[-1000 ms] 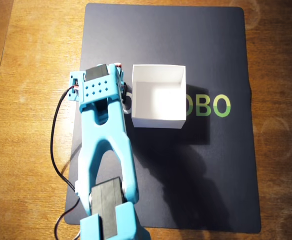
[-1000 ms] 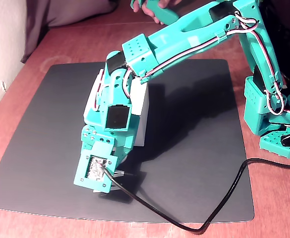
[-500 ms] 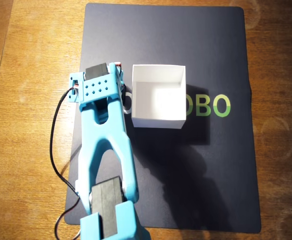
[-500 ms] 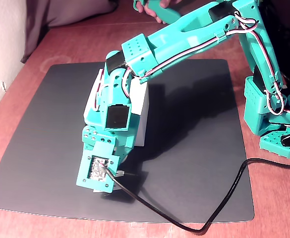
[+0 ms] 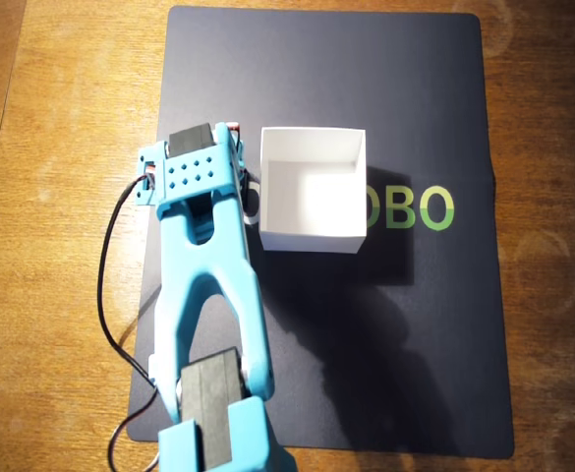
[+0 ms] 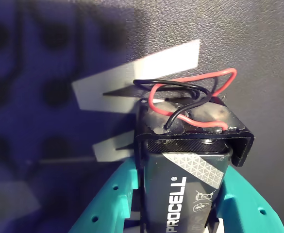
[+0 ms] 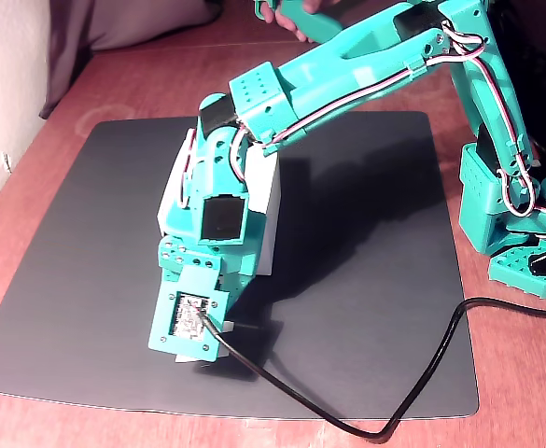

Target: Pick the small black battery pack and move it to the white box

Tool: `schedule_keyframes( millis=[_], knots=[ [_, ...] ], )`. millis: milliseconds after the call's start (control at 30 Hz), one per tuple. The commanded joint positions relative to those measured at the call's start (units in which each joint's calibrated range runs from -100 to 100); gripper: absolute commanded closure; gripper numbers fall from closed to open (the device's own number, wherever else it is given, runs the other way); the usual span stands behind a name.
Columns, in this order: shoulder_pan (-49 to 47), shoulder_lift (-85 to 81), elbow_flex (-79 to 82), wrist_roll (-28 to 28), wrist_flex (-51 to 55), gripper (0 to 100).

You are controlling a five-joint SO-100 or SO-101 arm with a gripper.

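Overhead view, left to right: wood table [image 5: 61, 197] at the left edge, dark mat [image 5: 434, 324] over most of the frame, teal arm [image 5: 208, 285] running up from bottom centre-left with its wrist just left of the white box [image 5: 312, 187]; box open, upright, centre-top on the mat, touching or nearly touching the arm's head, green letters "OBO" to its right. Gripper and battery hidden under the arm here. Wrist view: blurred mat pattern at left, white mat lettering [image 6: 137, 77] in the middle, and in the lower centre the battery [image 6: 185, 194], black with "PROCELL" printed on it, capped by a black clip with red and black wires [image 6: 190, 90] looping above. Gripper [image 6: 178, 208] pinching the battery, one teal finger [image 6: 108, 199] at its left side and one at its right, battery standing between them and pointing toward the box. Fixed view: mat [image 7: 77, 280] at left, wrist and camera mount [image 7: 193, 322] hanging low in the centre in front of the box [image 7: 268, 224], black cable [image 7: 366, 420] trailing to the lower right, arm base [image 7: 515, 215] at the right edge. Battery not visible here.
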Motion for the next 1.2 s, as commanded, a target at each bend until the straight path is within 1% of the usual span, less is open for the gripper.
schedule_keyframes(
  millis=[0, 233, 1167],
  knots=[
    [0.2, 0.7, 0.5, 0.1, 1.9, 90],
    [0.0, 0.6, 0.5, 0.1, 1.7, 92],
    [-0.1, 0.5, -0.6, -0.2, 1.0, 94]
  ],
)
